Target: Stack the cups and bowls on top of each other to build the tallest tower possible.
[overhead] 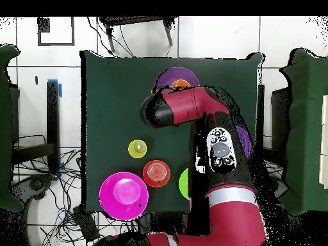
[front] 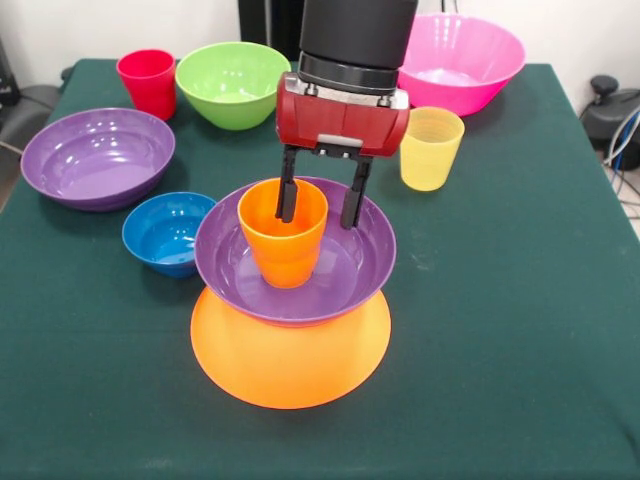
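Observation:
The tower stands at the table's middle: a yellow-orange bowl (front: 290, 370) upside down, a purple bowl (front: 222, 265) upright on it, and an orange cup (front: 280, 255) upright inside the purple bowl. My gripper (front: 318, 221) is open right above it. One finger (front: 288, 190) reaches into the cup's mouth and the other finger (front: 355, 195) hangs outside the cup's right wall. In the overhead view the tower's purple bowl (overhead: 172, 78) shows past the arm, and the gripper is hidden under the arm.
A blue bowl (front: 168, 232) sits left of the tower and a second purple bowl (front: 98, 158) beyond it. At the back stand a red-pink cup (front: 147, 82), green bowl (front: 233, 83), pink bowl (front: 462, 60) and yellow cup (front: 430, 148). A small orange-red bowl (overhead: 156, 173) shows overhead.

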Robot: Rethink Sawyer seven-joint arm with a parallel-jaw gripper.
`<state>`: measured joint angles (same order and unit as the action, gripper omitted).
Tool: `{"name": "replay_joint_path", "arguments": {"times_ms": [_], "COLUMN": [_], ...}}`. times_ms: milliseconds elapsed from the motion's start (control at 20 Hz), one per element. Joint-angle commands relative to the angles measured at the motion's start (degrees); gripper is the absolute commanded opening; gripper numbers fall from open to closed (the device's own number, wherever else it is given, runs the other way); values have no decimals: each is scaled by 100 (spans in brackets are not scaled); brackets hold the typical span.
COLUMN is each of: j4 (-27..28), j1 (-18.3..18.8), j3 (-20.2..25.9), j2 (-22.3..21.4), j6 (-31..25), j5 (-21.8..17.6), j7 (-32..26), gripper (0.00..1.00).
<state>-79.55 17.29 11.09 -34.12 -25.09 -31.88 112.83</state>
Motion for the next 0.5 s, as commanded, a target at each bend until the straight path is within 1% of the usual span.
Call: {"name": "replay_joint_path", "arguments": {"times_ms": [50,350,500], "j4": [-381,-457,-482], "j1": [58,107,36], "j3": [302,483,409], "j2": [159,46,-77], "j6": [116,-73,-244], "j5": [-42,149,179], "j7": [-37,-181,-195], "gripper": [100,100,100]}}
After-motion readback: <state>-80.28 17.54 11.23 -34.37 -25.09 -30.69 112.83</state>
